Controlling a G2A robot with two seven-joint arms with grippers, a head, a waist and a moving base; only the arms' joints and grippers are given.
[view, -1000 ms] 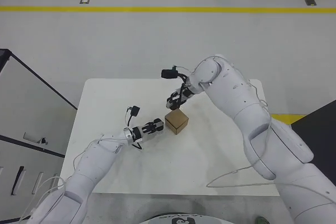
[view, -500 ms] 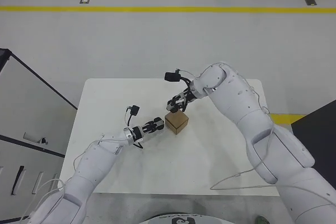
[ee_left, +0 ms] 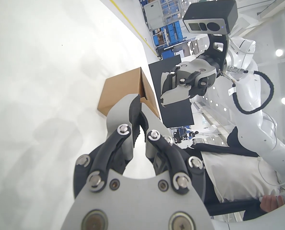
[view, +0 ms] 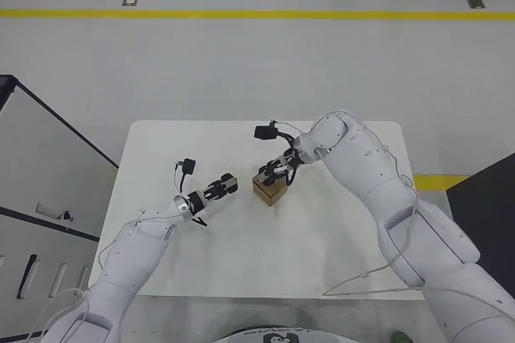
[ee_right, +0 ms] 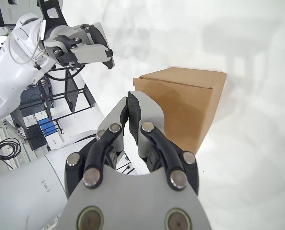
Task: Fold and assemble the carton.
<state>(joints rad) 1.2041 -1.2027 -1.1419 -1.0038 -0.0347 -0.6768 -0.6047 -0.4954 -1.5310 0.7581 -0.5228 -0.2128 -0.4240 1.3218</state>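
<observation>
Left hand (view: 232,181) retreated (closed, empty) from cuboid brown cardboard carton (view: 272,191).

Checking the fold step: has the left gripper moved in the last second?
Yes. The left gripper has drawn back from the carton, toward the table's left edge in the top view.

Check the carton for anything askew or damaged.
The carton looks undamaged, but it sits skewed on the table, and in the left wrist view a dark gap shows at one flap seam.
</observation>
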